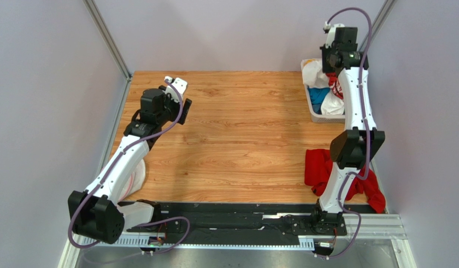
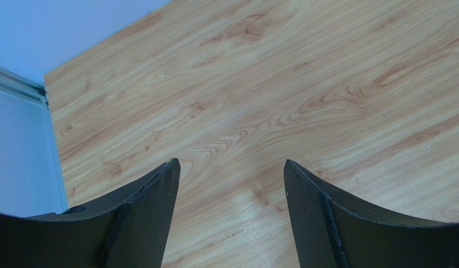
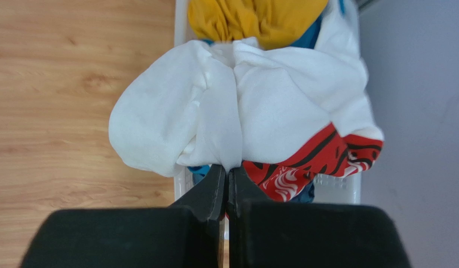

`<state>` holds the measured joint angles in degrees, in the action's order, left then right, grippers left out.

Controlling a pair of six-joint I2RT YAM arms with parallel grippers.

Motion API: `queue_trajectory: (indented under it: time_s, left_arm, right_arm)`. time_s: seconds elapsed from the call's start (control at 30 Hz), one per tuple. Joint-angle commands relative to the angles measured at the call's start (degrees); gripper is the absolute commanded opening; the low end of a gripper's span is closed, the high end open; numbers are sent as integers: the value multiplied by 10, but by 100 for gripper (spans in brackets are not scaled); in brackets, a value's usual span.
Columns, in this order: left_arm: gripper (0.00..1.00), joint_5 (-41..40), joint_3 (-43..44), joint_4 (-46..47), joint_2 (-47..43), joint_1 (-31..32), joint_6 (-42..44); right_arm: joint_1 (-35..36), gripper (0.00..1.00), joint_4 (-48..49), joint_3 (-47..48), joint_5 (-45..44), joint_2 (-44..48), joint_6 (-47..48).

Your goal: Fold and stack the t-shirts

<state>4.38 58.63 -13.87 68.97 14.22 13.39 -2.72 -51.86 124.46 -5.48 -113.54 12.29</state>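
Observation:
My right gripper (image 3: 227,170) is shut on a pinched fold of the white t-shirt (image 3: 271,106). The shirt's red print (image 3: 315,162) hangs to the right of the fingers. The shirt bulges over the white basket (image 3: 338,190), on top of a yellow t-shirt (image 3: 254,19) and a blue one (image 3: 315,36). From above, that gripper (image 1: 332,71) is over the basket (image 1: 322,118) at the far right, with the white t-shirt (image 1: 314,72) in it. A red t-shirt (image 1: 318,167) lies crumpled near the right arm's base. My left gripper (image 2: 232,164) is open above bare wood, at the table's left (image 1: 184,103).
The wooden table (image 1: 243,139) has grey walls on its left, back and right sides. White cloth (image 1: 138,177) lies bunched under the left arm near the front left edge. The arms' black base rail (image 1: 237,220) runs along the near edge.

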Motion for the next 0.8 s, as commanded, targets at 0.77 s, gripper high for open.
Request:
queue_trajectory:
  time_s: [0.77]
  left_arm:
    - [77,-101,-51,88,-89,-1,30]
  right_arm:
    - [337,0,5,90,46,99,21]
